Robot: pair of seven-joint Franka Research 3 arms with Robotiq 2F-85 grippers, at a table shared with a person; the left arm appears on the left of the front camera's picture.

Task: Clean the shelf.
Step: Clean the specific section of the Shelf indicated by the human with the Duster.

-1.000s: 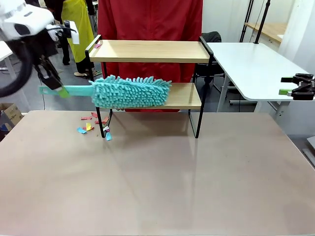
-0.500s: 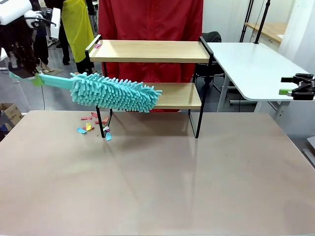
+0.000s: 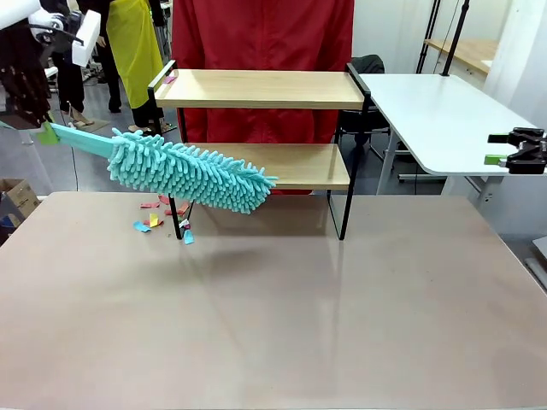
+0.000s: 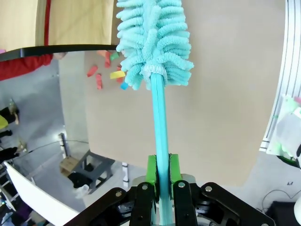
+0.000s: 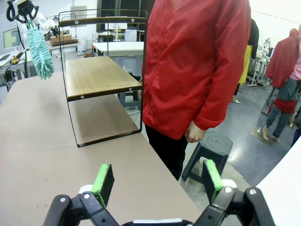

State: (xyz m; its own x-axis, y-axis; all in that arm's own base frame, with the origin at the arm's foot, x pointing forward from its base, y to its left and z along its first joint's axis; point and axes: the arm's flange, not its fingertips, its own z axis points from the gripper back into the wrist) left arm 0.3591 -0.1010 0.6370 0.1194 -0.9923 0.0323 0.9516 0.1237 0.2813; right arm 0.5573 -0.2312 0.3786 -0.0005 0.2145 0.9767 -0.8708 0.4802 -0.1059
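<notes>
**A:** Now, front view first. Where is the shelf (image 3: 256, 88)?

**B:** It stands at the far edge of the brown table (image 3: 273, 307), just before a person in a red coat (image 3: 261, 34). A pink scrap lies at the left end of the upper board; the lower board looks bare.

**A:** Left gripper (image 3: 36, 126)?

**B:** It is up at the left, clamped on the flat handle of a teal duster (image 3: 192, 175). The fluffy head slants down to the right across the shelf's left legs, its tip in front of the lower board. Contact: cannot tell. Coloured paper scraps (image 3: 154, 220) lie on the table by the left foot.

**A:** Right gripper (image 3: 494, 149)?

**B:** It is far right, well apart from the shelf, with nothing in it.

**A:** Left wrist view.

**B:** The green pads (image 4: 151, 170) pinch the duster handle (image 4: 159, 122). The head (image 4: 153, 42) hangs over the table, with the scraps (image 4: 106, 70) beside it and a shelf board (image 4: 75, 21) at top left.

**A:** Right wrist view.

**B:** The jaws are spread wide and the pads (image 5: 103, 181) are bare. The shelf (image 5: 96, 75) is ahead on the table (image 5: 37, 141), with the person (image 5: 193, 61) beside it. The duster (image 5: 40, 47) is at its far end.
</notes>
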